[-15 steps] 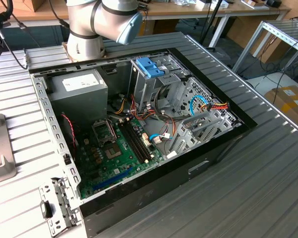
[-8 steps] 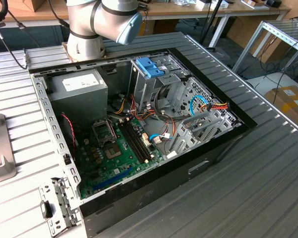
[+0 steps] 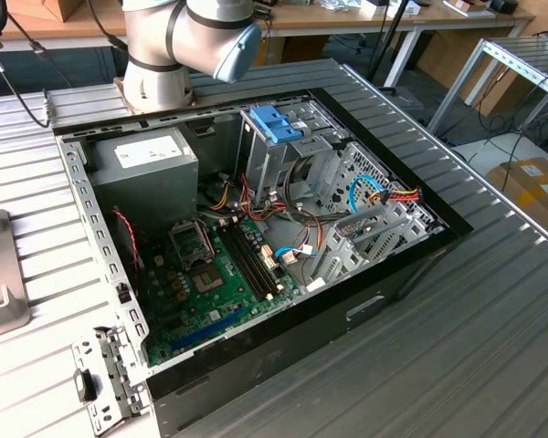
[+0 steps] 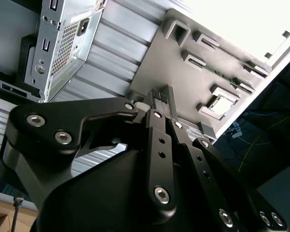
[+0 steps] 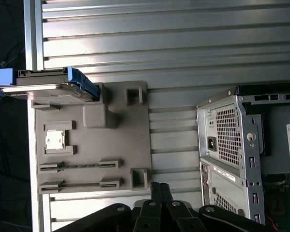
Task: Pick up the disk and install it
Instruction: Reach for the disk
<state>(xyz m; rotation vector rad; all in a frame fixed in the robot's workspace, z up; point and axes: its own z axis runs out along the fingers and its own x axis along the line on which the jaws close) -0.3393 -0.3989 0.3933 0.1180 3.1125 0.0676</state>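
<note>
Disk: silver-grey with blue rails, seated at one end of a grey holder plate, at the tabletop's edge; well apart from the case.

Jaws: clenched tip to tip in both wrist views, nothing between them; over the tabletop beside the plate's far end, apart from the disk.

Arm: base at the tabletop's back in the exterior view, behind the case.

Case: black, lying open.
- power supply in the rear corner
- motherboard on the floor
- metal cage carrying a blue clip
- loose coloured cables near the cage
</note>
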